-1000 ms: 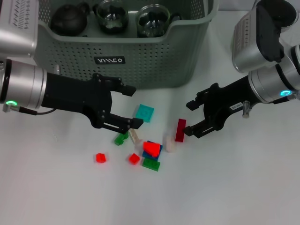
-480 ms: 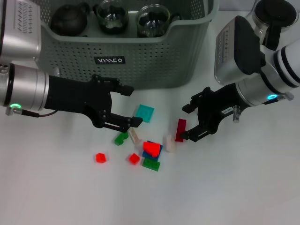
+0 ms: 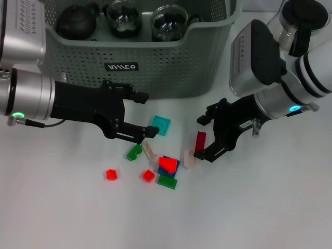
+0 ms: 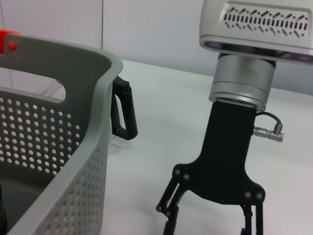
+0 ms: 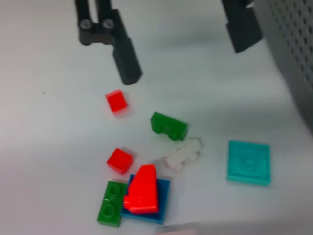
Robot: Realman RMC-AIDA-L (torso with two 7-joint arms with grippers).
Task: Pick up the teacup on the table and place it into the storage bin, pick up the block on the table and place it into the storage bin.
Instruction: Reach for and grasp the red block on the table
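Black kettle handle [image 4: 124, 110] beside the basket wall

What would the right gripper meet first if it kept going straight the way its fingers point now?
Probably the dark red block. The right gripper, open, points toward the block pile, and its lower fingertip already sits beside that block. The cream block lies just past it. Depth is hard to judge from the head view.

Left tool [image 3: 139, 118] and right tool [image 3: 206, 136] both spread.

White table [image 3: 259, 207]: storage bin [image 3: 155, 67], scattered blocks [image 3: 161, 155].
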